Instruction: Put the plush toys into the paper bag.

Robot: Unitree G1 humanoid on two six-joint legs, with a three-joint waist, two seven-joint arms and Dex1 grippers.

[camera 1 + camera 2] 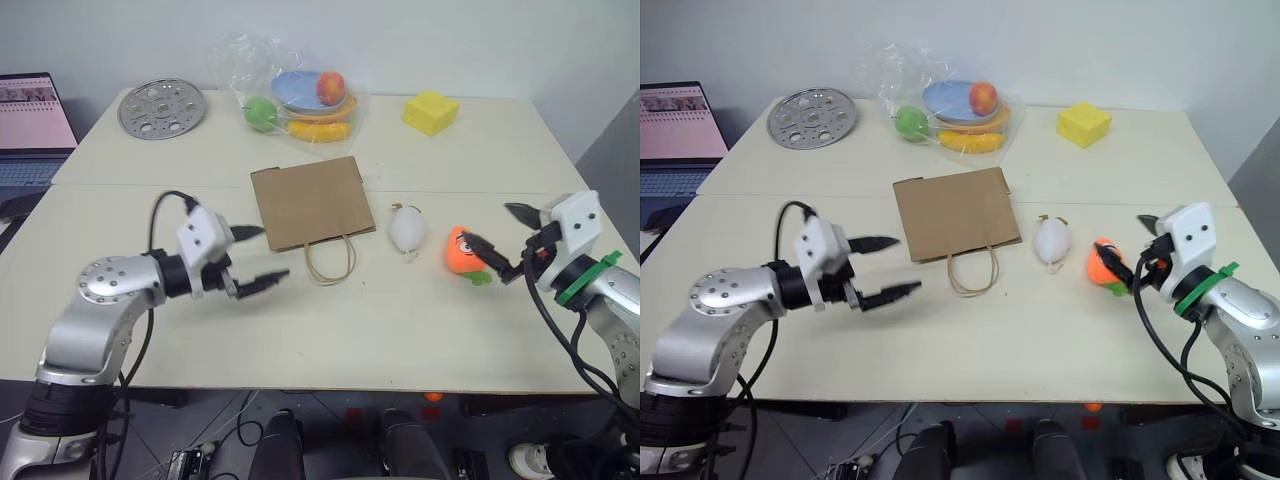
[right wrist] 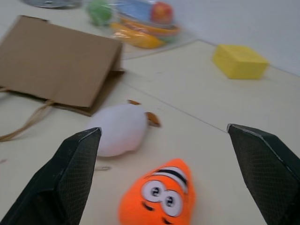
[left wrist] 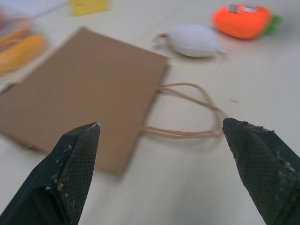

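Both toys lie outside the flat bag

At frame centre the flat brown kraft paper bag [image 1: 312,203] is faced by the wide-open left gripper [image 1: 262,254]; rightward, white egg-shaped plush [image 1: 407,229] and orange leafy plush [image 1: 463,252] are approached by the open, empty right gripper [image 1: 500,241].

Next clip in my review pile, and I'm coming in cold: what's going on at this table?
Nothing is held yet. The paper bag lies flat on the table, its loop handles toward the robot. The white plush toy and the orange plush toy lie beside it, outside it. The right end effector, open, is next to the orange toy; the left end effector, also open, is near the bag's handle end.
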